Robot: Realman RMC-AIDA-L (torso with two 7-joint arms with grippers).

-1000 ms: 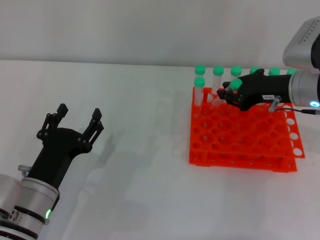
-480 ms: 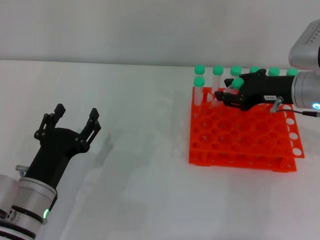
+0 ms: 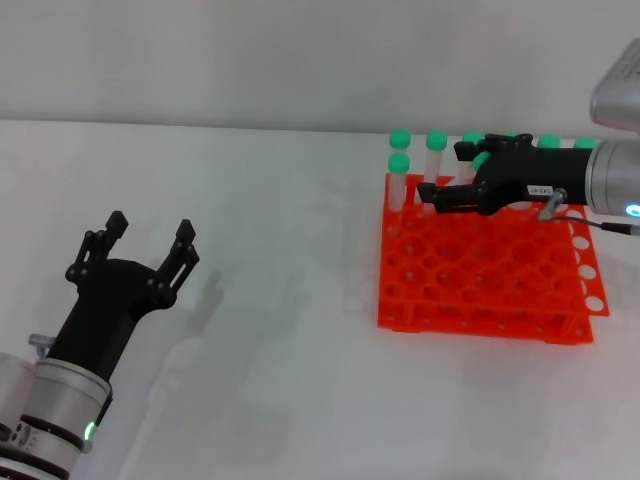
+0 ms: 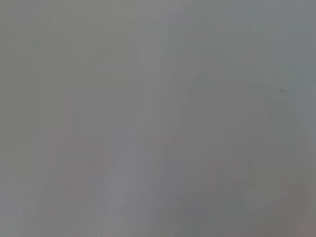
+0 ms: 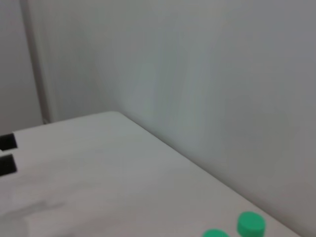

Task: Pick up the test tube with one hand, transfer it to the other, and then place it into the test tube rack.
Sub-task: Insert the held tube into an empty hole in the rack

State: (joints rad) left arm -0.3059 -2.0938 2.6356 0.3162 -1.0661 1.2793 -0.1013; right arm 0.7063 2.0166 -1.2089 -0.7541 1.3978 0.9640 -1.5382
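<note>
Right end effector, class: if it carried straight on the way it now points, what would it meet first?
The right end effector points toward the robot's left along the test tube rack's far edge. Probably the green-capped tubes at that corner; depth is unclear.

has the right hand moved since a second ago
Yes. The right hand has opened and drawn slightly back toward the robot's right over the test tube rack, releasing the test tube it was gripping in the rack's back rows.
</note>
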